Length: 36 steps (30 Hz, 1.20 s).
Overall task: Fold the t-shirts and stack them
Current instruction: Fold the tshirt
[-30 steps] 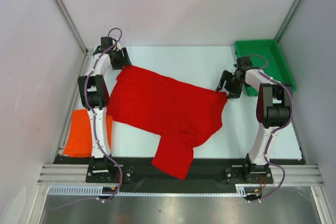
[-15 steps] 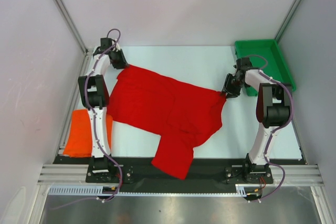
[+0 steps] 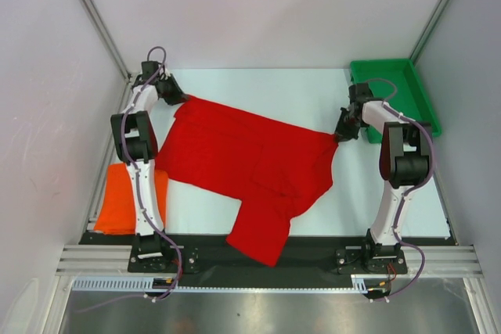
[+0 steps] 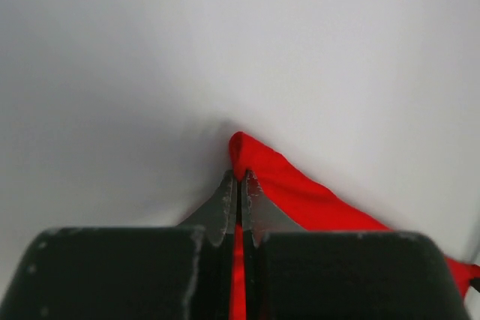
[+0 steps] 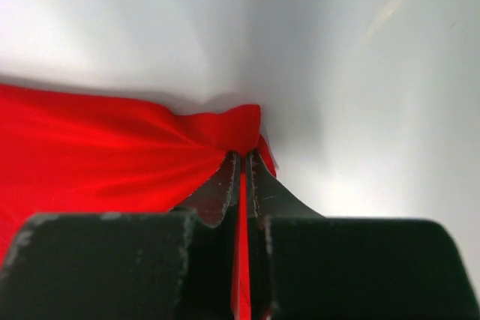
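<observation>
A bright red t-shirt (image 3: 243,158) lies spread across the white table, one part hanging over the near edge. My left gripper (image 3: 178,100) is shut on its far left corner; the left wrist view shows red cloth (image 4: 277,177) pinched between the left gripper (image 4: 239,176) tips. My right gripper (image 3: 339,135) is shut on the shirt's right corner, where bunched red cloth (image 5: 135,162) runs into the right gripper (image 5: 242,157). An orange t-shirt (image 3: 119,197), folded to a rectangle, lies at the near left, partly behind the left arm.
A green plastic tray (image 3: 416,87) stands at the far right, just beyond the right arm. White walls and metal frame rails enclose the table. A black strip (image 3: 313,249) runs along the near edge by the arm bases.
Both grippers went from open to shut, each closing on a corner of the red shirt. The left wrist shifted slightly left and back. The shirt has barely moved.
</observation>
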{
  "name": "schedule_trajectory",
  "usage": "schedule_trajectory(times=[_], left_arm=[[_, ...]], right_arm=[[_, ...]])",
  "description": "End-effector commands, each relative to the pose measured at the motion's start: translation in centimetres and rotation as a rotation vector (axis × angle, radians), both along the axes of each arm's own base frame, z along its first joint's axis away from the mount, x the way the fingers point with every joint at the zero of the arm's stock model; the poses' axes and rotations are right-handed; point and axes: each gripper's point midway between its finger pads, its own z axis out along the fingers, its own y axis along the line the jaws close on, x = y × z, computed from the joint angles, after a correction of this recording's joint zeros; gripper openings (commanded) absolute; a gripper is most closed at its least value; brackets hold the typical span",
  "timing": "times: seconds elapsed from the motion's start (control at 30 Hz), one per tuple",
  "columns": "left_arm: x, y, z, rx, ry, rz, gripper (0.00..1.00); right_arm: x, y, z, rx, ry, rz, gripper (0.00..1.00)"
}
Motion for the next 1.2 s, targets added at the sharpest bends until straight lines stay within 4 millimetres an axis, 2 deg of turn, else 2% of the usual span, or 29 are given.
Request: schedule_trajectory(times=[0.0, 0.03, 0.1, 0.17, 0.2, 0.23, 0.27, 0.3, 0.33, 0.37, 0.43, 0.5, 0.53, 0.57, 0.63, 0.67, 0.73, 0.77, 0.8, 0.83, 0.87, 0.9, 0.93, 0.97, 1.0, 1.03, 1.07, 1.13, 1.17], left_arm=[[0.6, -0.6, 0.9, -0.076, -0.038, 0.069, 0.00], [0.7, -1.0, 1.2, -0.084, -0.048, 0.074, 0.00], [1.1, -2.1, 1.3, -0.104, -0.060, 0.080, 0.00], [1.7, -2.9, 1.7, -0.117, -0.089, 0.080, 0.00], [1.9, -3.4, 1.8, -0.130, -0.091, 0.086, 0.00], [2.2, -3.5, 2.0, -0.136, -0.099, 0.094, 0.00], [2.7, -3.7, 2.3, -0.140, -0.120, 0.099, 0.00], [2.9, -4.0, 2.4, -0.156, -0.124, 0.111, 0.00], [3.2, -4.1, 2.5, -0.165, -0.131, 0.118, 0.00], [3.6, -4.2, 2.4, -0.172, -0.142, 0.120, 0.00], [4.1, -4.5, 2.5, -0.189, -0.147, 0.131, 0.00], [4.6, -4.8, 2.3, -0.207, -0.152, 0.133, 0.01], [4.8, -4.9, 2.3, -0.215, -0.155, 0.127, 0.03], [5.0, -5.0, 2.3, -0.217, -0.157, 0.126, 0.04], [5.1, -4.6, 2.4, -0.202, -0.162, 0.137, 0.07], [5.0, -4.5, 2.3, -0.195, -0.161, 0.139, 0.10], [4.9, -3.9, 2.9, -0.166, -0.166, 0.143, 0.21], [4.8, -3.4, 3.3, -0.136, -0.174, 0.139, 0.24], [4.7, -2.7, 3.7, -0.111, -0.176, 0.147, 0.28], [4.2, -2.1, 5.4, -0.081, -0.179, 0.154, 0.36], [4.0, -0.9, 5.9, -0.002, -0.189, 0.167, 0.39], [3.6, 0.0, 6.6, 0.043, -0.187, 0.177, 0.44], [2.6, 0.9, 7.3, 0.097, -0.163, 0.193, 0.56], [2.0, 2.2, 9.8, 0.188, -0.193, 0.211, 0.59], [1.2, 3.1, 11.1, 0.232, -0.194, 0.228, 0.60], [-0.5, 3.6, 10.4, 0.265, -0.143, 0.234, 0.61], [-1.5, 3.9, 13.5, 0.290, -0.180, 0.248, 0.61], [-4.1, 4.8, 13.9, 0.330, -0.131, 0.303, 0.61], [-6.2, 4.7, 12.1, 0.326, -0.067, 0.313, 0.61]], right_arm=[[4.3, -3.7, 0.9, -0.171, -0.114, -0.079, 0.00], [4.9, -3.9, 0.9, -0.186, -0.124, -0.082, 0.00], [7.0, -4.5, 2.4, -0.208, -0.179, -0.095, 0.00], [8.3, -5.1, 2.0, -0.239, -0.186, -0.092, 0.00], [9.9, -5.2, 3.2, -0.245, -0.227, -0.095, 0.00], [10.5, -5.4, 2.4, -0.254, -0.220, -0.090, 0.00], [11.3, -5.5, 2.6, -0.266, -0.233, -0.084, 0.00], [12.8, -5.7, 3.8, -0.273, -0.273, -0.091, 0.00], [13.6, -5.9, 4.1, -0.279, -0.290, -0.094, 0.00], [14.2, -5.9, 3.1, -0.289, -0.283, -0.093, 0.00], [16.3, -6.1, 4.2, -0.292, -0.333, -0.108, 0.00], [17.7, -6.1, 3.4, -0.300, -0.352, -0.104, 0.00], [18.8, -6.2, 4.4, -0.302, -0.386, -0.112, 0.00], [19.3, -6.3, 3.5, -0.305, -0.382, -0.107, 0.00], [20.3, -6.4, 3.7, -0.311, -0.398, -0.103, 0.00], [21.2, -6.4, 4.7, -0.314, -0.426, -0.109, 0.00], [21.7, -6.6, 4.5, -0.316, -0.431, -0.111, 0.07], [22.0, -6.5, 5.3, -0.311, -0.443, -0.111, 0.15], [22.2, -6.5, 5.8, -0.306, -0.451, -0.110, 0.29], [22.3, -6.4, 6.7, -0.302, -0.462, -0.108, 0.34], [21.9, -6.3, 7.0, -0.300, -0.447, -0.106, 0.40], [22.1, -6.2, 8.7, -0.298, -0.468, -0.111, 0.54], [21.8, -6.2, 10.2, -0.295, -0.479, -0.115, 0.60], [21.0, -6.2, 10.9, -0.283, -0.457, -0.125, 0.64], [20.8, -5.7, 12.2, -0.268, -0.467, -0.117, 0.69], [20.2, -5.2, 14.2, -0.258, -0.485, -0.112, 0.72], [19.1, -5.2, 14.6, -0.266, -0.456, -0.113, 0.74], [17.3, -4.2, 15.1, -0.260, -0.416, -0.100, 0.77], [15.8, -3.7, 16.5, -0.249, -0.405, -0.093, 0.78]])
